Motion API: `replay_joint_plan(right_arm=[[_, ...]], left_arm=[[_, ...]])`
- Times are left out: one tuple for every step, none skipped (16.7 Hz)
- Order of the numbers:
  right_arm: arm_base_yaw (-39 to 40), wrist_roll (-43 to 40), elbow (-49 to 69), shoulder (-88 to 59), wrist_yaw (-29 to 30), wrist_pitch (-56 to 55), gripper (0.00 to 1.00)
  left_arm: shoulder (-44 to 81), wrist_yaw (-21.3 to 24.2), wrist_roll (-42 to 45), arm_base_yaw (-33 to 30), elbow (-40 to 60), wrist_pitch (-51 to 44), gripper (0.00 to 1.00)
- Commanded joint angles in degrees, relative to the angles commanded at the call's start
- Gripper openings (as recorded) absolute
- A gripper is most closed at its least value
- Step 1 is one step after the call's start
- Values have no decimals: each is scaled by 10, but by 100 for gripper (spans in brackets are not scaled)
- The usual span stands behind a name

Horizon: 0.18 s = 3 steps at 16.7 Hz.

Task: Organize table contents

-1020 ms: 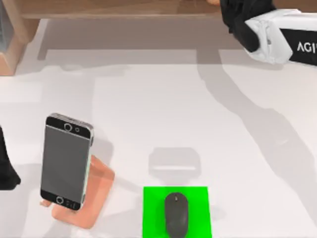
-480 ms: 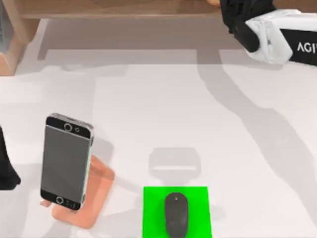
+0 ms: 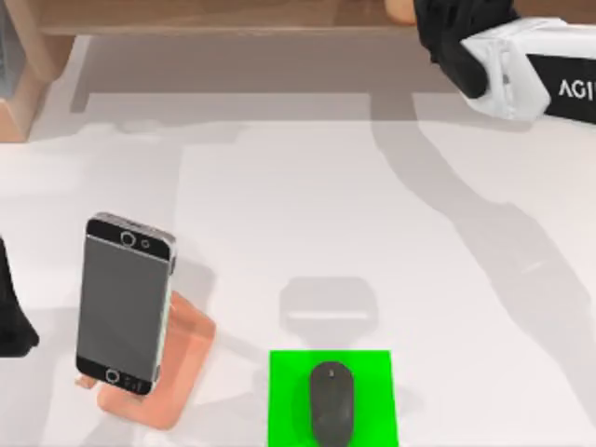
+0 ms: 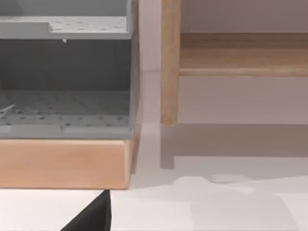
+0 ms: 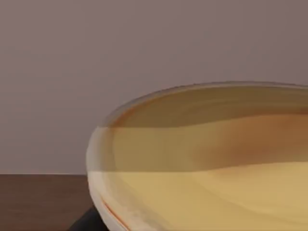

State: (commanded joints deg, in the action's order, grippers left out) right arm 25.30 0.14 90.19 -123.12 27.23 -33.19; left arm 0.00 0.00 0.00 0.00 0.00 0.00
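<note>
While the small dark grey computer mouse (image 3: 332, 403) lies on the bright green square pad (image 3: 289, 391) at the near edge of the broad white table (image 3: 307, 214), the black-and-silver smartphone (image 3: 124, 303) leans upright on the salmon-pink stand (image 3: 182, 358) toward the left. The open bowl's yellow inside (image 5: 207, 159) looms close before the right wrist camera. The right gripper (image 3: 456, 33) sits at the far right by the light wooden shelf (image 3: 214, 14), the left arm (image 3: 11, 312) at the left edge; whether either gripper's fingers are parted cannot be told.

Bright, even light; soft grey shadows

mouse (image 3: 331, 403): dark grey, flat, front centre | smartphone (image 3: 124, 304): black-silver, propped tilted, left | bowl (image 5: 207, 159): open, yellow inside
</note>
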Motion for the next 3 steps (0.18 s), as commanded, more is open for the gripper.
replay_joint_plan(right_arm=[[0,0,0,0,0,0,100],[0,0,0,0,0,0,100],[0,0,0,0,0,0,100]], left_arm=[[0,0,0,0,0,0,100],[0,0,0,0,0,0,100],[0,0,0,0,0,0,100]])
